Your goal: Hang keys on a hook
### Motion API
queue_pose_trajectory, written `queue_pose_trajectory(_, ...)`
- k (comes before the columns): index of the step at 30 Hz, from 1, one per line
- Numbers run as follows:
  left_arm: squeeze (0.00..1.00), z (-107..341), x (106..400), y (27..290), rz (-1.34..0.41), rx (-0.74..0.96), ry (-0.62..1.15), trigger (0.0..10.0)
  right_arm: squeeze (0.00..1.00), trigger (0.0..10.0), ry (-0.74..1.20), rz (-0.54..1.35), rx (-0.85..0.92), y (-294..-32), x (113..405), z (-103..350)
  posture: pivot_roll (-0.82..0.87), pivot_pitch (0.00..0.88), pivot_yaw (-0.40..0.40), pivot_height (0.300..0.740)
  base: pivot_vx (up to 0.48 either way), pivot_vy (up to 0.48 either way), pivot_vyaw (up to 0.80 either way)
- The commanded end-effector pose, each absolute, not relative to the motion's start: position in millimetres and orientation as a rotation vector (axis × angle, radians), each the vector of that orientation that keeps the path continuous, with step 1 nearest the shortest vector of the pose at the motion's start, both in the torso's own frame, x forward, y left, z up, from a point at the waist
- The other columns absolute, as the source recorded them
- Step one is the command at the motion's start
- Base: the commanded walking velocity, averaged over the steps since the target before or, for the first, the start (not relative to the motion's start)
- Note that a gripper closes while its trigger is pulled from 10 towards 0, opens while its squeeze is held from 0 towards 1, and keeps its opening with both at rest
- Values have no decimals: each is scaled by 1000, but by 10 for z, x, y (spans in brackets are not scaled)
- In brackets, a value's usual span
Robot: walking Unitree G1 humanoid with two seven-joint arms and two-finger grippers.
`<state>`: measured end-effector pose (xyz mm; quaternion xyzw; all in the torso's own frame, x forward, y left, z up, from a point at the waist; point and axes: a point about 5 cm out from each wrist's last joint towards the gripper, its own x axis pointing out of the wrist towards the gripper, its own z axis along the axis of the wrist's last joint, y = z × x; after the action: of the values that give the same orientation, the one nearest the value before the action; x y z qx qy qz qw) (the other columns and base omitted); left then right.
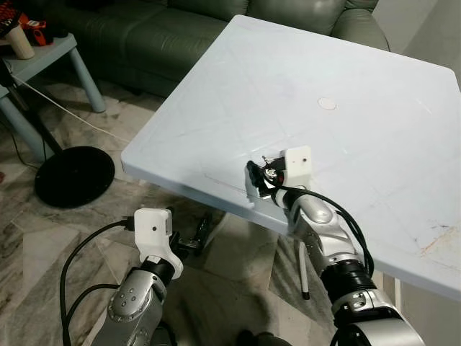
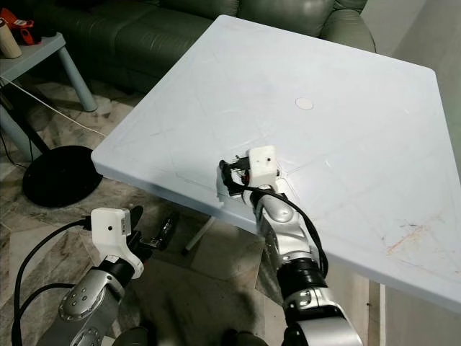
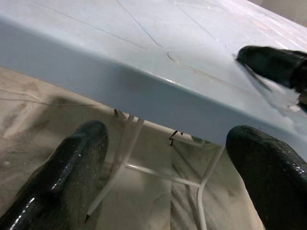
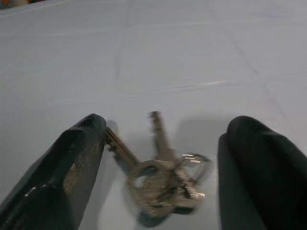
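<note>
- Keys [image 4: 165, 179] lie on my table [image 1: 360, 94] between the right end effector [image 4: 158, 191] fingers, spread wide.
- Pickup step: I'd judge closing comes next.
- Left end effector [image 3: 168, 182] spread, idle below the table edge.

Home living room: green sofa [image 1: 216, 29], marble floor [image 1: 43, 238].

Right arm: silver, bent at the elbow, reaching forward and up; black cable looped along the forearm. Right claw [image 4: 158, 167]: two black fingers [image 4: 62, 177] spread wide, pointing forward, nothing between them gripped. Left arm: held low. Left claw [image 3: 163, 182]: fingers [image 3: 67, 172] spread apart, holding nothing.
</note>
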<state>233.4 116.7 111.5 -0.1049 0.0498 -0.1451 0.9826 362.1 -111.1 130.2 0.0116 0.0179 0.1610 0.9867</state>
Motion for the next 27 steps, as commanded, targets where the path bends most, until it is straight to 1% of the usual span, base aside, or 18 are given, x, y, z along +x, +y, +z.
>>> queue_pose_trajectory(1, 0, 1120, 2310, 1132, -302, -208, 111, 10000, 0, 0, 46, 309, 41, -1202, 3601, 1240, 102, 229, -99, 732, 0, 0, 0)
queue_pose_trajectory(7, 0, 1121, 2319, 1121, -308, -210, 114, 10000, 0, 0, 30, 309, 43, -1239, 3591, 1222, 93, 228, -92, 732, 0, 0, 0)
queue_pose_trajectory(8, 0, 1120, 2320, 1115, -310, -210, 114, 10000, 0, 8118, 46, 312, 39, -1244, 3592, 1207, 92, 231, -91, 732, 0, 0, 0)
queue_pose_trajectory(9, 0, 1121, 2322, 1112, -311, -210, 114, 10000, 0, 10000, 37, 336, 49, -1241, 3584, 1209, 93, 229, -90, 732, 0, 0, 0)
queue_pose_trajectory(14, 0, 1123, 2331, 1115, -312, -209, 115, 10000, 0, 10000, 19, 401, 57, -1258, 3561, 1201, 91, 229, -87, 732, 0, 0, 0)
queue_pose_trajectory(19, 0, 1121, 2336, 1106, -313, -211, 117, 10000, 0, 10000, -40, 480, 94, -1288, 3519, 1243, 91, 229, -87, 732, 0, 0, 0)
queue_pose_trajectory(27, 0, 1128, 2353, 1093, -321, -212, 116, 10000, 0, 10000, -35, 451, 90, -1348, 3544, 1240, 79, 228, -76, 732, 0, 0, 0)
